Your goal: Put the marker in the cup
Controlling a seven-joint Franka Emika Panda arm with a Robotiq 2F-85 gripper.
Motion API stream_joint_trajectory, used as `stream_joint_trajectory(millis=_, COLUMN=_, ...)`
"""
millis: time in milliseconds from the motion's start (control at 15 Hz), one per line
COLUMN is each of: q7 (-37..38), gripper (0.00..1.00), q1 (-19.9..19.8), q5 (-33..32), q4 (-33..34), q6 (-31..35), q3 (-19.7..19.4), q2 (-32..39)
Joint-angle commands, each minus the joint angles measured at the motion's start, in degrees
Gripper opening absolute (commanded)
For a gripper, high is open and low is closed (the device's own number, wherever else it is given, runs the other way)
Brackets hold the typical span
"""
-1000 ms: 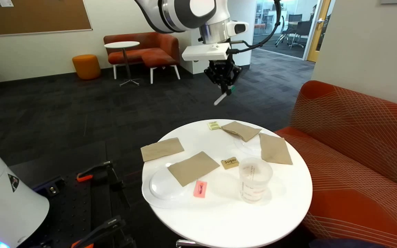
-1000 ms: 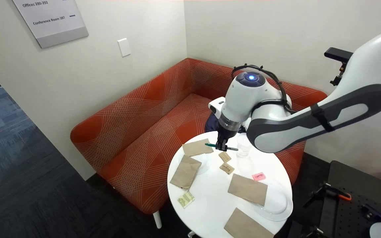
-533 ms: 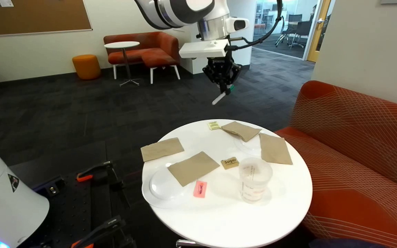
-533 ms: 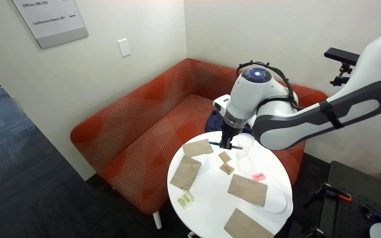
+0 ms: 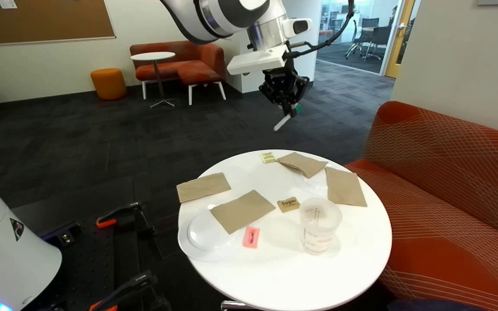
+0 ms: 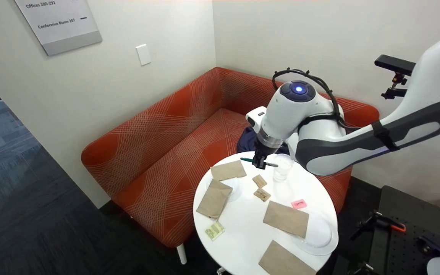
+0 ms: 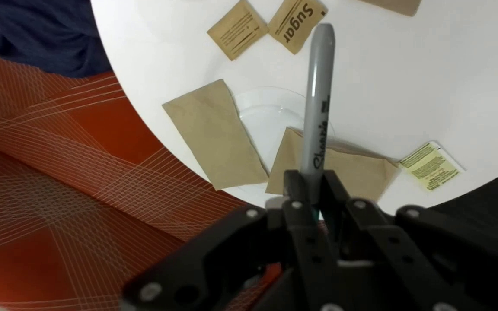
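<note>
Both exterior views: oblique, downward, sharing round table; wrist view: nearer, down past fingers.

Marker: "Sharpie"; packet: "Sugar"; sign: "Offices 280-292", "Conference Room 287"

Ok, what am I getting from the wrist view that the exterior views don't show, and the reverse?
Only the wrist view: readable Sharpie lettering on the marker.
Only the exterior views: the pink packet, plus the upright cup, which I can't make out from the wrist.
Shared: the hand shut on the marker, brown napkins, and the yellow-green packet.
</note>
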Motion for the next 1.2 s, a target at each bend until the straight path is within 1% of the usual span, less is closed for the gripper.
stream_joint_trajectory(millis=0, q7=9.48, gripper=0.04, q1=2.14, q5=-7.96, q4=-0.44, q6=2.45, q3=-2.78, q2=-0.97)
stream_joint_trajectory(millis=267, q7=21.39, gripper=0.04, q1=3.93, q5=-17.16, q4=0.51, q6=3.35, q3=-5.44, q2=-0.45)
stream_joint_trajectory(millis=400, q7=28.59, gripper=0.04, q1=4.74, q5=-22.57, q4=1.01, q6=2.92, q3=-6.58, q2=-0.31)
stream_joint_trajectory(millis=733, q7=49.44, gripper=0.04, q1=7.36, q5=-37.94, q4=1.72, q6=0.87, q3=-9.52, q2=-0.12)
stream_joint_trajectory(millis=933, q7=60.96, gripper=0.04, q1=8.68, q5=-45.45, q4=2.18, q6=-1.57, q3=-10.16, q2=0.08)
stream_joint_trajectory(millis=1133, q7=71.1, gripper=0.04, q1=9.86, q5=-50.97, q4=2.7, q6=-6.09, q3=-9.97, q2=0.38)
